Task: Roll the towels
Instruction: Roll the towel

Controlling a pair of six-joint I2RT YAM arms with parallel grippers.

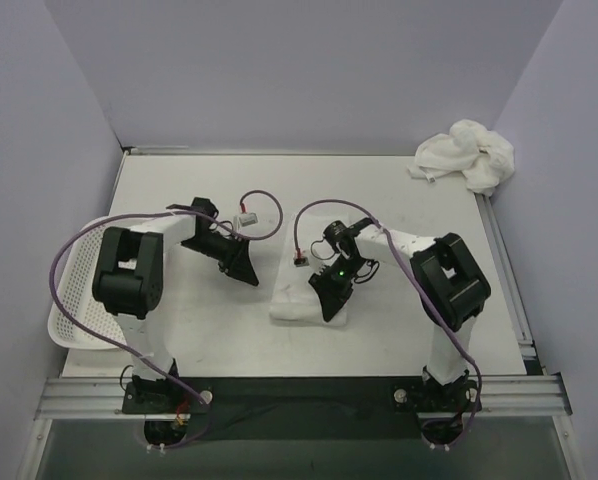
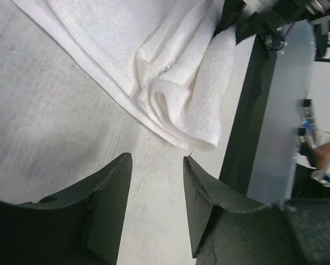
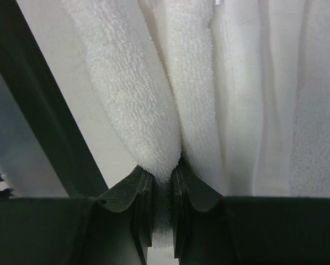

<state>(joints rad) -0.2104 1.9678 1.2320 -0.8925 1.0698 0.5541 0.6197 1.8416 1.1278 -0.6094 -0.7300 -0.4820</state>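
Observation:
A white towel point(image 1: 291, 296) lies partly folded on the table between the two arms. In the right wrist view, my right gripper point(image 3: 162, 172) is shut on a thick fold of this towel point(image 3: 133, 94), with terry cloth pinched between the pads. From above, the right gripper point(image 1: 329, 298) sits on the towel's right part. My left gripper point(image 1: 245, 272) hangs just left of the towel, open. The left wrist view shows its fingers point(image 2: 156, 161) apart over bare table, a short way from the towel's layered corner point(image 2: 179, 105). A second towel point(image 1: 466, 155) lies crumpled at the back right corner.
A white perforated basket point(image 1: 71, 292) sits at the table's left edge beside the left arm. Purple cables loop over both arms. A metal rail point(image 1: 299, 392) runs along the near edge, and grey walls close in the table on three sides.

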